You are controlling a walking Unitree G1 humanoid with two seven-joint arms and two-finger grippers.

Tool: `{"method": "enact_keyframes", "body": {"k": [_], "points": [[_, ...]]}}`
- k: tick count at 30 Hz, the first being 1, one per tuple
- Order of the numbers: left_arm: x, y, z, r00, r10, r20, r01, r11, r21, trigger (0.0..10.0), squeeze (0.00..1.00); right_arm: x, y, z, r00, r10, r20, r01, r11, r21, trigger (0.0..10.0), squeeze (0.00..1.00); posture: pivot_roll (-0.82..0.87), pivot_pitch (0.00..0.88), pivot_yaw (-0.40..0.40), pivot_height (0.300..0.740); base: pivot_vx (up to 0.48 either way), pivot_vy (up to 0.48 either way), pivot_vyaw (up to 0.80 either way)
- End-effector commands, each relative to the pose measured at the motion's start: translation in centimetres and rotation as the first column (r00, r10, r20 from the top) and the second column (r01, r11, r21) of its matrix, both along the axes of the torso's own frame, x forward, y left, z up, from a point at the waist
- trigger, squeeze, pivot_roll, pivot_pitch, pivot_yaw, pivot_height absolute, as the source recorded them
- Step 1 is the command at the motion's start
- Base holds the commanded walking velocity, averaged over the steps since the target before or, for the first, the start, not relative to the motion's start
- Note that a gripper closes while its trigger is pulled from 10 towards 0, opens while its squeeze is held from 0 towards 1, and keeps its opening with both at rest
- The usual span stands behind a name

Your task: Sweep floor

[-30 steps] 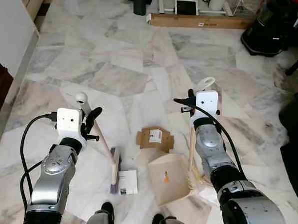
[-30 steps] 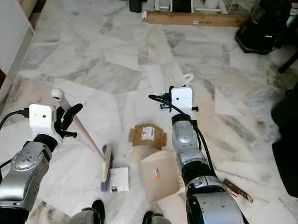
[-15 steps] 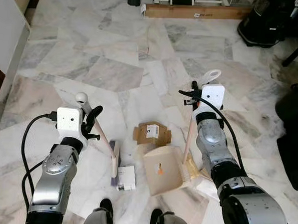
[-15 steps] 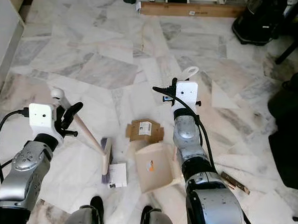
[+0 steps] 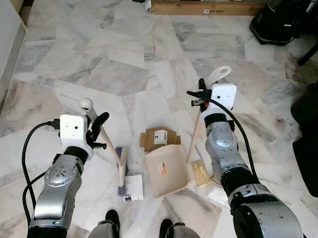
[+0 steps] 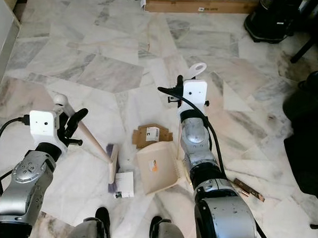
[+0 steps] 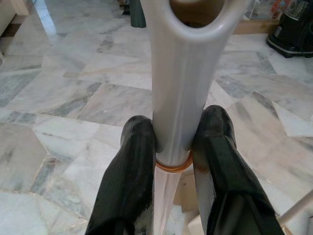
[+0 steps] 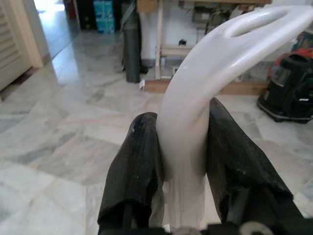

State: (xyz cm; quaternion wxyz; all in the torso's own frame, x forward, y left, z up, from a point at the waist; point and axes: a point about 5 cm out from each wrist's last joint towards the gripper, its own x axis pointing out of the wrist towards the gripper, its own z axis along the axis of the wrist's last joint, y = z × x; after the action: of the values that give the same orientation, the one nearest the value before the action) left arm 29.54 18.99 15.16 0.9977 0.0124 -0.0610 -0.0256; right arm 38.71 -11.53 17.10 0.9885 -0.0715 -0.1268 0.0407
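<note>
Low in frame centre, I see a flattened cardboard piece touching the dustpan's far edge, a paper card beside the broom head, and a yellowish scrap by the pan's right side. The pan looks empty, though its sticker may hide something. A long box and dark appliance sit at top. My left gripper clamps the broom handle; my right gripper clamps the dustpan handle.

Glossy marble floor, smooth glossy plastic broom handle, matt beige plastic dustpan, brown cardboard scrap
</note>
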Motion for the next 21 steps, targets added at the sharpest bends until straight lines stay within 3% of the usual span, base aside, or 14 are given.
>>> {"method": "enact_keyframes", "body": {"k": [1,14,21], "points": [[-0.5,0.3,-1.0,0.999,0.013,-0.05,-0.013,1.0,-0.01,10.0,0.0,-0.4,0.1,-1.3,0.999,0.011,-0.037,-0.012,1.0,-0.025,10.0,0.0,-0.04,0.348,-0.084,0.74,0.0,0.0,0.0],[-0.9,2.3,-0.7,0.993,0.113,-0.038,-0.111,0.993,0.035,10.0,0.0,-1.1,-0.2,-4.6,0.982,-0.052,-0.18,0.033,0.994,-0.102,10.0,0.0,-0.03,0.368,-0.1,0.74,0.0,0.0,0.0],[-1.7,4.2,-0.9,0.976,0.21,-0.062,-0.201,0.971,0.131,10.0,0.0,-1.3,-0.6,-6.0,0.959,-0.12,-0.257,0.082,0.984,-0.155,10.0,0.0,-0.02,0.378,-0.114,0.74,0.0,0.0,0.0]]}}
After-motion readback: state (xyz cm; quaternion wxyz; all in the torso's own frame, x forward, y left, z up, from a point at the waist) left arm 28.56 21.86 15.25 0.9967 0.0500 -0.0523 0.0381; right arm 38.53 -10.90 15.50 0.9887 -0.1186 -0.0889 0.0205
